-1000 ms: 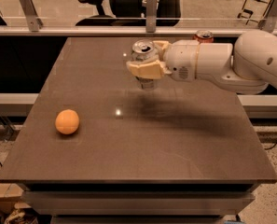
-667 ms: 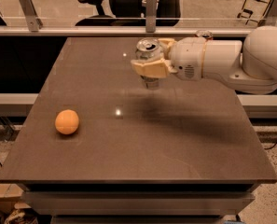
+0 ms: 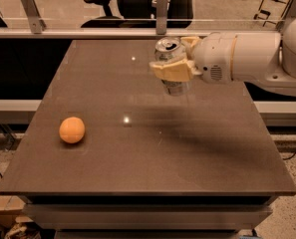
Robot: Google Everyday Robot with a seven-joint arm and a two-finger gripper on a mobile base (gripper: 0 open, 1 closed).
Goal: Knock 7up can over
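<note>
The 7up can (image 3: 166, 46), silver-grey with a pull-tab top, is held roughly upright above the far middle of the dark table (image 3: 137, 163). My gripper (image 3: 170, 57) reaches in from the right on a thick white arm (image 3: 242, 59). One cream finger (image 3: 170, 71) crosses the can's front and the other (image 3: 190, 41) sits behind it, so the gripper is shut on the can. The can's lower body (image 3: 175, 87) shows below the near finger. The red can is hidden behind the arm.
An orange ball (image 3: 72, 130) lies on the left part of the table. A metal rail with glass (image 3: 87, 33) runs along the far edge, with office chairs behind it. The arm covers the table's far right.
The gripper and the 7up can together have moved to the right and a little farther back. The arm now hides the red can. The orange ball has not moved.
</note>
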